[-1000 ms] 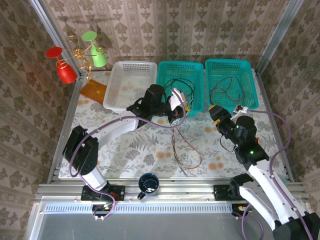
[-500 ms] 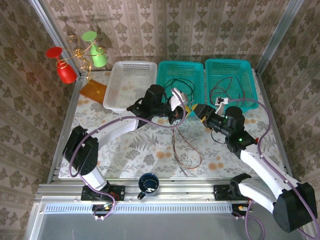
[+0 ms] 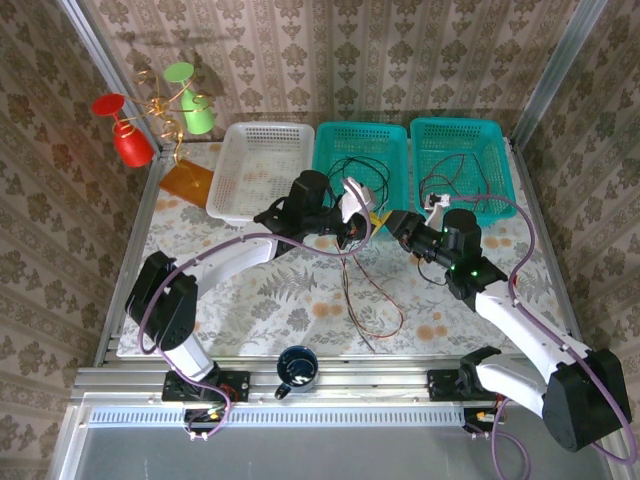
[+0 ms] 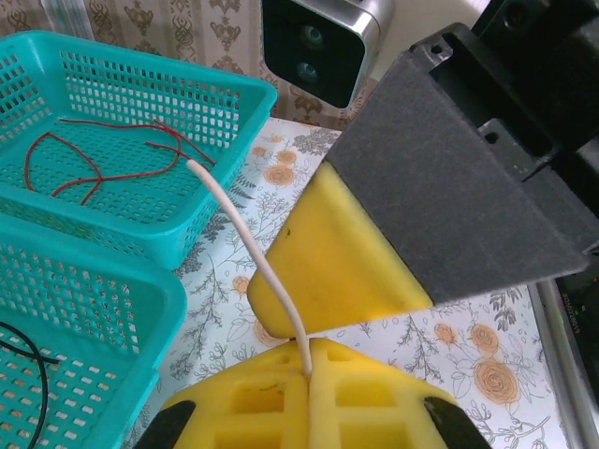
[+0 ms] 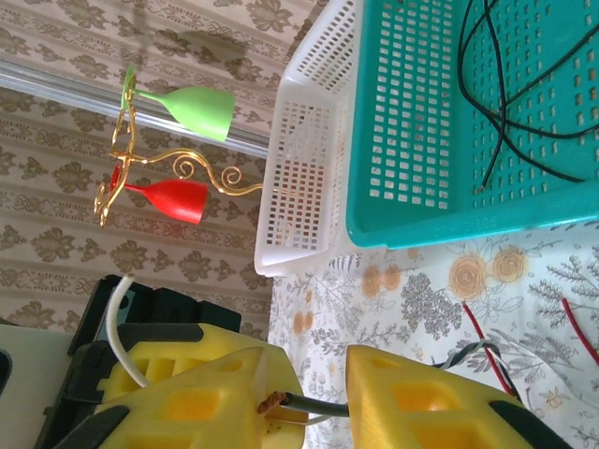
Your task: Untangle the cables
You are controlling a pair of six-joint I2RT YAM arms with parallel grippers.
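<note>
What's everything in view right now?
white basket: one, white, far side
teal baskets: two, teal, right of it
black cable: at least one, black, left teal basket
red cable: at least one, dark red, right teal basket
loose cables: several, red and black, on table
white cable: one, white, pinched in left tool
mug: one, dark blue, near edge
wire stand: one, gold, far left corner
left tool: one, yellow, shut
right tool: one, yellow, open, facing left tool

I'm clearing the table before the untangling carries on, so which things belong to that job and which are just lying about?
Job: cables; teal baskets holding some; likely the white basket.
Lying about: blue mug; wire stand with cups; orange sheet.
</note>
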